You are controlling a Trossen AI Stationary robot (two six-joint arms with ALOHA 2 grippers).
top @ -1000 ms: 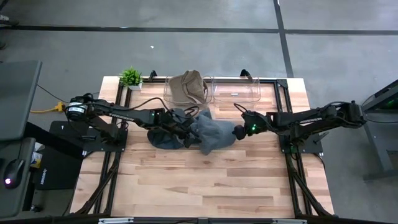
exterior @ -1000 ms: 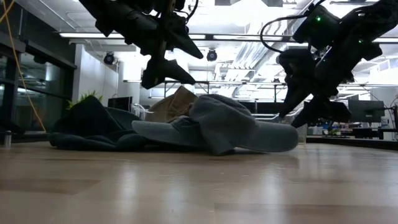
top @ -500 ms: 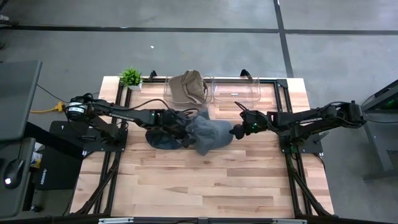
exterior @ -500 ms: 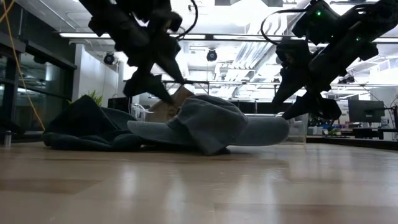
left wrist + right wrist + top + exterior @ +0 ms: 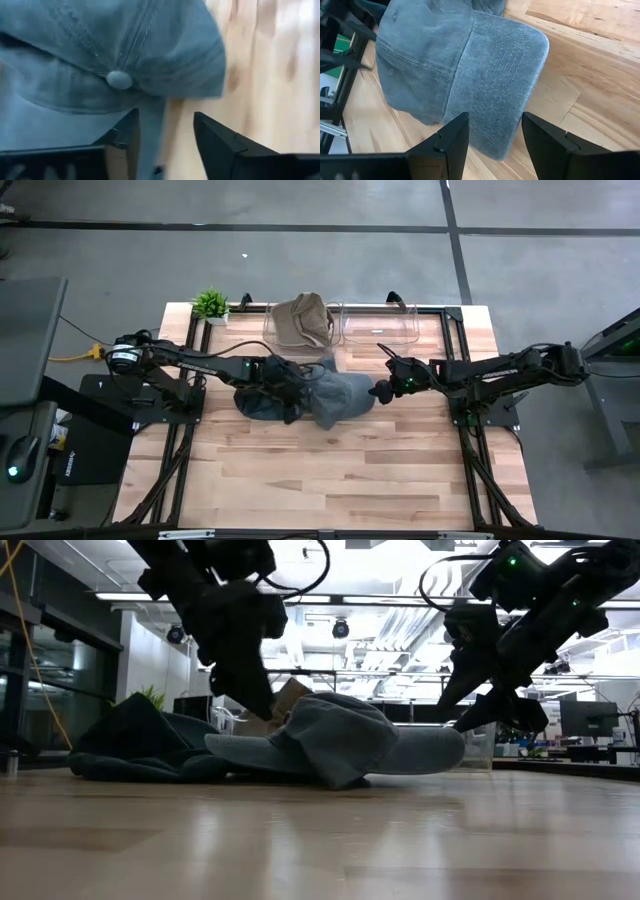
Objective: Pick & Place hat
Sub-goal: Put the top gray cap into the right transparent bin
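Observation:
A grey-blue cap lies on the table, crown toward the left and brim toward the right. It partly overlaps a darker cap. My left gripper is open. It slants down at the crown beside the top button and shows in the low view. My right gripper is open and slants down over the brim's free end. A tan hat sits in a clear bin. My left gripper comes at the grey-blue cap's crown from above, its open fingers close to the cloth below the button; whether they touch it I cannot tell. My right gripper's lower fingertip is right at the brim's end; whether it touches I cannot tell.
Two clear bins stand at the far edge, one with the tan hat and one beside it. A small potted plant is at the far left corner. Bare wood stretches along the near side.
The grey-blue cap slid a little toward the table's left and its brim end now sits further left. My right gripper moved left with it. My left gripper shifted left, came down, and tipped to a steeper slant down at the crown.

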